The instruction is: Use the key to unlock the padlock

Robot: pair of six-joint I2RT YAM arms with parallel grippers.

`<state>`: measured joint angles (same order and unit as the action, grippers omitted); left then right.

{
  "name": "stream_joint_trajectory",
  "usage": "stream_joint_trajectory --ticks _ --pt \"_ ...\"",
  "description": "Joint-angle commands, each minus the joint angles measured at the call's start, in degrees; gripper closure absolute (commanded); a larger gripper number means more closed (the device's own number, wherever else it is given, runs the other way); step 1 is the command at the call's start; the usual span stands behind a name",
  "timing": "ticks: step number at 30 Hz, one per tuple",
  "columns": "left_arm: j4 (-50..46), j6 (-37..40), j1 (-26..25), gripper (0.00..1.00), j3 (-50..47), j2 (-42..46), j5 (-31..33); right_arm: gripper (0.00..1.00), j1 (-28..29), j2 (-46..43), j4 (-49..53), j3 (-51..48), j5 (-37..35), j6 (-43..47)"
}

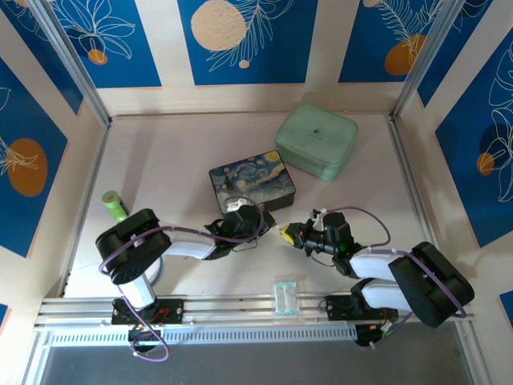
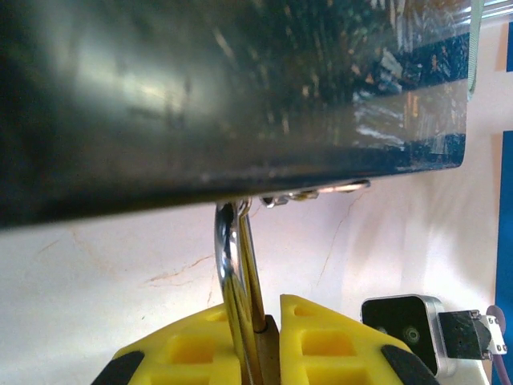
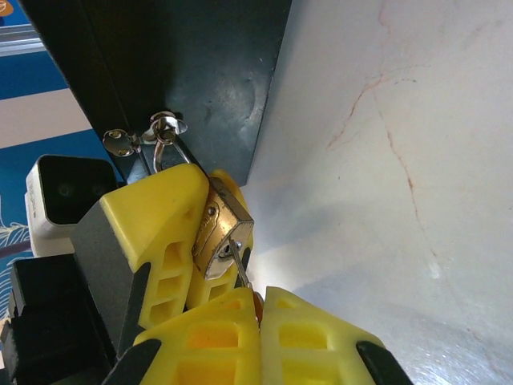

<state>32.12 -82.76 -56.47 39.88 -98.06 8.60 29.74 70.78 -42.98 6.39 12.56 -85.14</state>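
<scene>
The brass padlock (image 3: 213,218) hangs by its silver shackle (image 2: 228,265) from the latch (image 3: 164,128) on the front of the painted box (image 1: 252,183). My left gripper (image 2: 272,309) is shut on the padlock body (image 2: 273,346), its yellow fingers (image 3: 160,224) on either side of it. My right gripper (image 3: 260,301) is shut on the key (image 3: 240,269). The key's thin blade points up to the keyhole in the padlock's bottom face, its tip at or in the hole. Both grippers meet just in front of the box, the left gripper (image 1: 268,223) facing the right gripper (image 1: 290,234).
A mint-green case (image 1: 317,140) stands behind the box at the right. A green cylinder (image 1: 115,205) lies at the left of the table. A clear plastic packet (image 1: 284,297) rests on the front rail between the arm bases. Blue patterned walls enclose the table.
</scene>
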Motion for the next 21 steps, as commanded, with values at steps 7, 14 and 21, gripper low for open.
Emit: stream_joint_trajectory --ticks 7,14,21 --pt "-1.0 -7.0 0.0 1.0 0.6 1.8 -4.9 1.0 1.3 0.3 -0.8 2.0 -2.5 -0.6" --pt "-1.0 -7.3 0.0 1.0 1.2 1.6 -6.2 1.0 1.6 4.2 -7.9 2.2 -1.8 -1.5" --pt "-3.0 -6.5 0.0 1.0 0.9 2.4 -4.5 1.0 1.9 -0.1 -0.1 1.8 -4.0 -1.4"
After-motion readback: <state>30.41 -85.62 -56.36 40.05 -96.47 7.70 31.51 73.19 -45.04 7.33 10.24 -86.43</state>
